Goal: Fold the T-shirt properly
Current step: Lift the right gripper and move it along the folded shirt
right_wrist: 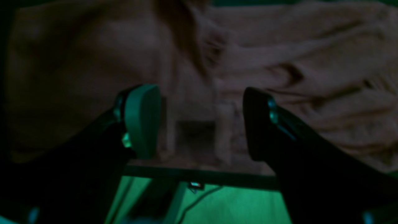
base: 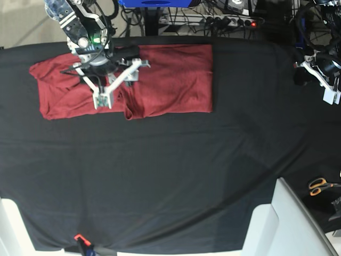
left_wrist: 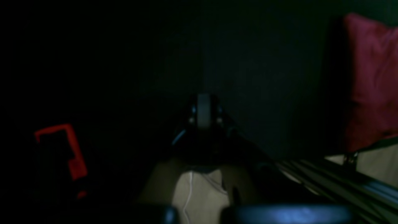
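The dark-red T-shirt (base: 170, 80) lies spread on the black table cloth (base: 170, 176) at the far left, with a wrinkled part to the left (base: 58, 90). My right gripper (base: 114, 85) hovers over the shirt's middle-left. In the right wrist view the right gripper (right_wrist: 202, 102) stands open, with only rumpled T-shirt fabric (right_wrist: 295, 62) beyond the gap and nothing between the fingers. My left gripper (base: 322, 80) sits at the table's right edge, away from the shirt. The dark left wrist view shows this left gripper (left_wrist: 203, 112) shut and empty, with the T-shirt (left_wrist: 373, 81) at its right edge.
Orange-handled scissors (base: 319, 185) lie near the right edge. A white box-like object (base: 282, 224) stands at the front right corner. An orange clip (base: 79, 237) sits on the front edge. Cables and a power strip (base: 224, 18) run behind the table.
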Controlling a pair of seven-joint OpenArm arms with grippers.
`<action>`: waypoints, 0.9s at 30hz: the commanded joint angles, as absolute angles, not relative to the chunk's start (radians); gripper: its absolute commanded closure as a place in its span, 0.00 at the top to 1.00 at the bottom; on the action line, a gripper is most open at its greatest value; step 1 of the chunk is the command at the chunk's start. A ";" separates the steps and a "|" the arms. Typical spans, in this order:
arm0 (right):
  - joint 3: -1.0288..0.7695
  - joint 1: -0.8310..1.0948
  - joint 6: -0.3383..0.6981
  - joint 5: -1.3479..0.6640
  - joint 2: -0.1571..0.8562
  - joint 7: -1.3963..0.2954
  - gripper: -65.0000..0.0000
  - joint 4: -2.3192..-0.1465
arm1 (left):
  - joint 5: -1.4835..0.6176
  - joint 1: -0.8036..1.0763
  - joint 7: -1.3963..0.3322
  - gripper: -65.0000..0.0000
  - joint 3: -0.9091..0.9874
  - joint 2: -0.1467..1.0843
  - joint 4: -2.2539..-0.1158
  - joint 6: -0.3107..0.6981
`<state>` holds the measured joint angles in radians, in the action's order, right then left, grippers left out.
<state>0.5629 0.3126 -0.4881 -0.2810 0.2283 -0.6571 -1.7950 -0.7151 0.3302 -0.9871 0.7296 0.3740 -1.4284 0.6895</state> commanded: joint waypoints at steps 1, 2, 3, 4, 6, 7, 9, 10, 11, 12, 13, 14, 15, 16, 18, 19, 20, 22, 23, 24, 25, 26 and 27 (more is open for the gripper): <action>0.564 0.311 -0.483 -0.272 0.223 -0.641 0.54 -1.797 | -0.725 0.335 -0.980 0.00 0.737 0.398 -1.431 0.698; 0.564 0.311 -0.483 -0.272 0.223 -0.641 0.53 -1.785 | -0.725 0.335 -0.980 0.00 0.737 0.400 -1.426 0.698; 0.564 0.312 -0.483 -0.272 0.223 -0.641 0.53 -1.776 | -0.725 0.335 -0.980 0.00 0.737 0.400 -1.426 0.698; 0.564 0.314 -0.481 -0.272 0.223 -0.641 0.53 -1.767 | -0.725 0.335 -0.980 0.00 0.737 0.400 -1.426 0.698; 0.564 0.329 -0.481 -0.272 0.223 -0.636 0.53 -1.761 | -0.725 0.335 -0.978 0.00 0.739 0.401 -1.426 0.698; 0.564 0.334 -0.481 -0.272 0.223 -0.622 0.53 -1.761 | -0.725 0.335 -0.978 0.00 0.742 0.401 -1.426 0.698; 0.564 0.348 -0.481 -0.272 0.223 -0.590 0.53 -1.759 | -0.725 0.337 -0.978 0.00 0.743 0.415 -1.426 0.698; 0.564 0.354 -0.481 -0.272 0.223 -0.582 0.53 -1.759 | -0.725 0.340 -0.978 0.00 0.740 0.423 -1.426 0.698; 0.564 0.355 -0.481 -0.272 0.226 -0.581 0.53 -1.759 | -0.725 0.343 -0.978 0.00 0.740 0.424 -1.426 0.698; 0.564 0.361 -0.481 -0.272 0.228 -0.581 0.53 -1.758 | -0.725 0.346 -0.978 0.00 0.742 0.430 -1.426 0.698; 0.564 0.369 -0.481 -0.272 0.228 -0.578 0.53 -1.758 | -0.725 0.348 -0.978 0.00 0.742 0.437 -1.426 0.698; 0.562 0.372 -0.481 -0.272 0.228 -0.572 0.53 -1.758 | -0.723 0.348 -0.978 0.00 0.743 0.441 -1.425 0.698; 0.562 0.375 -0.481 -0.272 0.228 -0.568 0.53 -1.758 | -0.713 0.349 -0.978 0.00 0.743 0.444 -1.425 0.698; 0.562 0.375 -0.481 -0.272 0.228 -0.567 0.53 -1.758 | -0.690 0.352 -0.978 0.00 0.745 0.444 -1.425 0.698; 0.562 0.378 -0.481 -0.272 0.225 -0.567 0.53 -1.758 | -0.610 0.355 -0.977 0.00 0.745 0.438 -1.425 0.698; 0.562 0.381 -0.481 -0.272 0.225 -0.567 0.53 -1.758 | -0.562 0.355 -0.977 0.00 0.742 0.435 -1.425 0.698; 0.562 0.384 -0.481 -0.272 0.225 -0.567 0.53 -1.758 | -0.529 0.354 -0.972 0.00 0.739 0.432 -1.425 0.698; 0.562 0.387 -0.481 -0.272 0.225 -0.565 0.53 -1.758 | -0.467 0.360 -0.924 0.00 0.739 0.410 -1.425 0.698; 0.562 0.387 -0.481 -0.272 0.223 -0.565 0.52 -1.758 | -0.444 0.361 -0.894 0.00 0.739 0.400 -1.425 0.698; 0.562 0.387 -0.481 -0.272 0.223 -0.565 0.52 -1.758 | -0.427 0.361 -0.875 0.00 0.743 0.394 -1.423 0.698; 0.564 0.389 -0.481 -0.272 0.223 -0.565 0.52 -1.758 | -0.410 0.363 -0.869 0.00 0.743 0.390 -1.420 0.698; 0.564 0.389 -0.481 -0.272 0.223 -0.565 0.52 -1.758 | -0.401 0.363 -0.871 0.00 0.743 0.386 -1.411 0.698; 0.564 0.389 -0.481 -0.272 0.223 -0.565 0.52 -1.756 | -0.390 0.361 -0.871 0.00 0.745 0.380 -1.397 0.698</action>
<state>0.5648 0.3889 -0.4847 -0.2810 0.2260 -0.5823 -1.7443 -0.3893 0.3595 -0.8787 0.7334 0.3599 -1.3857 0.6903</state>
